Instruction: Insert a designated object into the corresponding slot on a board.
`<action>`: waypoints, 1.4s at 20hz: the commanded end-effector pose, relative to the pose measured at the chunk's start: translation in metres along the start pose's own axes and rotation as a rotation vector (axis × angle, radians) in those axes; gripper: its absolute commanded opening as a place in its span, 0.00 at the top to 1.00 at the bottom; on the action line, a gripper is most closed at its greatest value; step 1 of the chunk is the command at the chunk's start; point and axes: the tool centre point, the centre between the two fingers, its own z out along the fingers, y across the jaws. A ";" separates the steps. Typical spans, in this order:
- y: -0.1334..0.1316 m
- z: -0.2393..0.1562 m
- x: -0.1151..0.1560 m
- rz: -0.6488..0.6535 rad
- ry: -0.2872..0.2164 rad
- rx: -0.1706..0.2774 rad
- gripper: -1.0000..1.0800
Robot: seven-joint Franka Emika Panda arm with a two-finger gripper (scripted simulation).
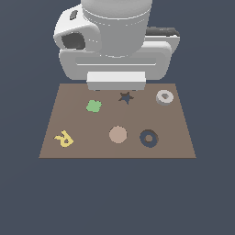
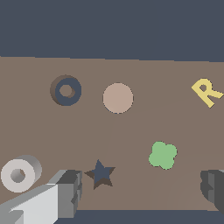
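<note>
**Beside the open pincer, the grey ring lies free**

On the flat brown board (image 1: 73, 98), the light grey ring (image 2: 18, 174) lies apart from the gripper (image 2: 142, 188), just outside one finger (image 2: 70, 188). The jaws stand wide and hold nothing; the dark star recess (image 2: 101, 173) lies between them. The ring is thick, smooth, with a round hole. Well apart lies the dark navy ring slot (image 1: 148, 137), beside a tan disc (image 1: 118, 135). A green clover (image 1: 93, 106) and yellow R (image 1: 64, 138) look matte.
</note>
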 end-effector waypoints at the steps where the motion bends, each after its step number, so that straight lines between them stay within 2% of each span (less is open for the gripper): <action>1: 0.000 0.000 0.000 0.000 0.000 0.000 0.04; 5: -0.007 0.004 -0.001 -0.020 0.001 0.001 0.04; 9: -0.029 0.017 -0.003 -0.079 0.002 0.003 0.04; 14: -0.074 0.045 -0.013 -0.206 0.006 0.008 0.04; 21: -0.148 0.093 -0.042 -0.425 0.011 0.015 0.04; 28: -0.183 0.118 -0.064 -0.538 0.014 0.017 0.04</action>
